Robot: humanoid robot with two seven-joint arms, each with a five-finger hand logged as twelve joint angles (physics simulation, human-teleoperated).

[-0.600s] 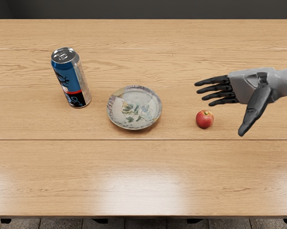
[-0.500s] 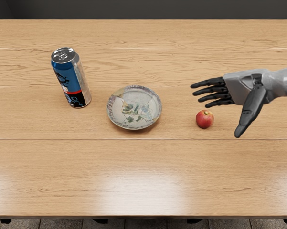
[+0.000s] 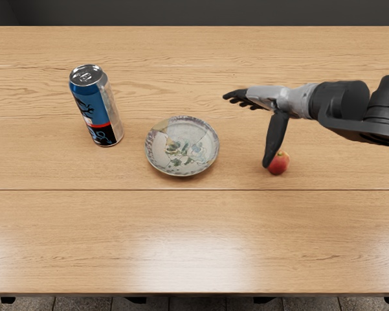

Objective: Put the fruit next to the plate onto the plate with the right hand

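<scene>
One apple (image 3: 281,164), partly hidden behind spread right hand (image 3: 269,103)

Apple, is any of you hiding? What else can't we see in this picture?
Head view, the only one:
apple: its upper left is behind the thumb of the right hand; whether they touch cannot be told.
right arm: cut off by the right edge.
can: label words too small to read.

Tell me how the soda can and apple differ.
The soda can is tall and blue, the apple small and red. The soda can stands left of the plate, the apple right. The right hand hangs over the apple, not the soda can. Both rest on the table.
</scene>
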